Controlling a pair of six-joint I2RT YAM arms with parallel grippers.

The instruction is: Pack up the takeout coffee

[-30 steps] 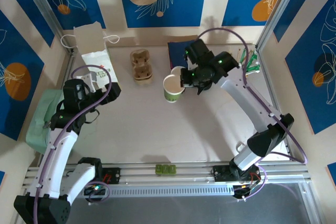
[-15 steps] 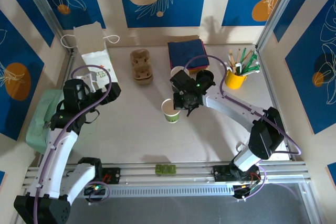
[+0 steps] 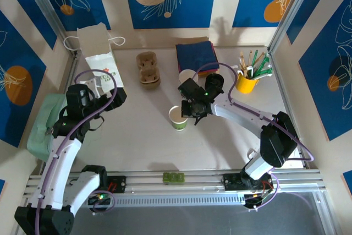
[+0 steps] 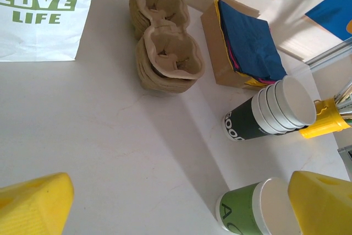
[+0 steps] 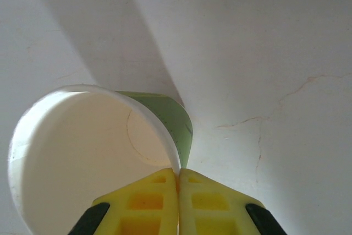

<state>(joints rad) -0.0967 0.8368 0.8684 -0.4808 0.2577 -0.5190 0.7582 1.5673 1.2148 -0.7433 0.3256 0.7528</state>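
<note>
The left gripper was held spread wide and empty at 9 o'clock, while the paper cup, judged light, crushable and best taken by its rim, was pinched there by the clenched right gripper mid-table, having been carried toward 6 o'clock from the cup stack.

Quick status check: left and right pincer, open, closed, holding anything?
Left pincer: open, empty.
Right pincer: closed on the rim of the paper cup.

Paper bag, cup carriers and napkins sit apart.
</note>
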